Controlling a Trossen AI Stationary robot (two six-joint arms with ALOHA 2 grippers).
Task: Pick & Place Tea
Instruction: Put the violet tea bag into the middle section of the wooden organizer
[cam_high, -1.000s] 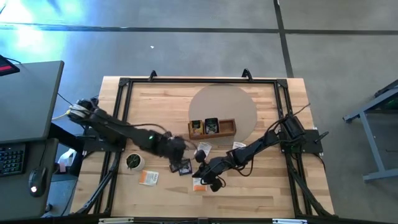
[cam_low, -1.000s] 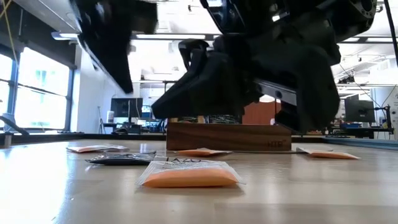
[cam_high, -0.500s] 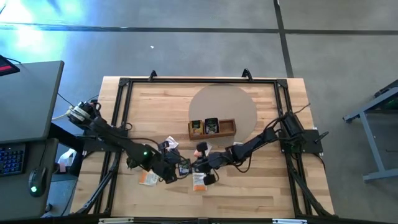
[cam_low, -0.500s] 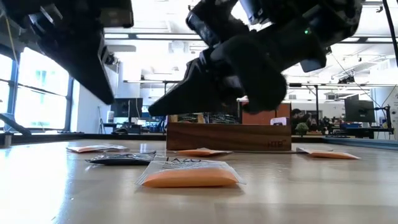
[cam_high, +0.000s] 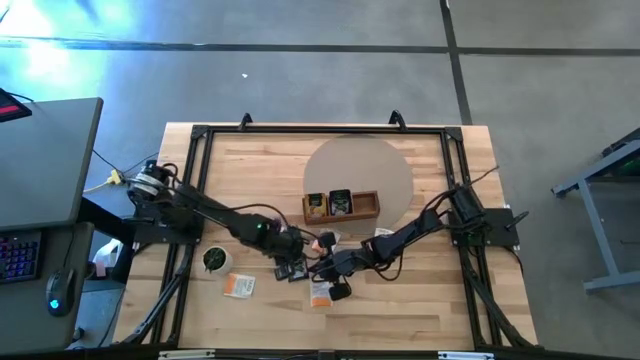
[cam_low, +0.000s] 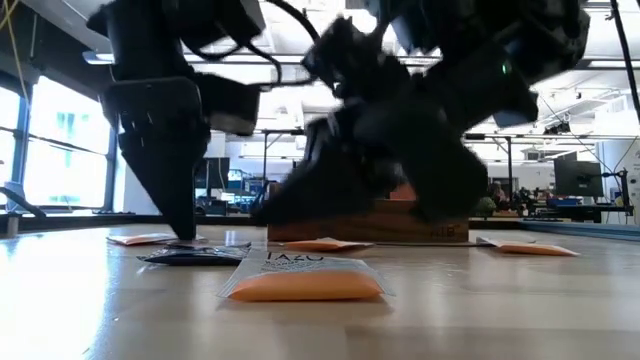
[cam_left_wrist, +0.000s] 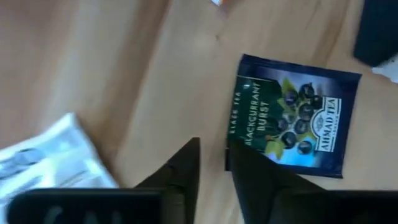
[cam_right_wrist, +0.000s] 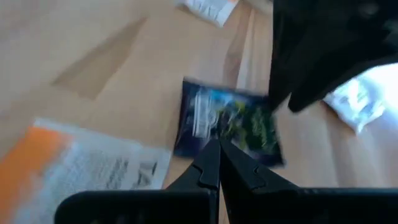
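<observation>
Pinching the dark blackcurrant packet (cam_left_wrist: 289, 115), lying flat near the table's (cam_high: 420, 310) middle, probably needs the slightly parted left gripper (cam_left_wrist: 214, 165) straddling its edge, while the right gripper (cam_right_wrist: 216, 163) waits clenched alongside.

I read "BLACKCURRANT" and "AHMAD TEA" on the dark blue tea packet (cam_left_wrist: 291, 114) under my left wrist camera. On the orange-and-white packet (cam_low: 303, 279) nearest the low camera, "TAZO".

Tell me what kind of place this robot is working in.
Probably a robotics lab in an open-plan office: a wooden table on a concrete floor, with monitors and ceiling strip lights behind.
</observation>
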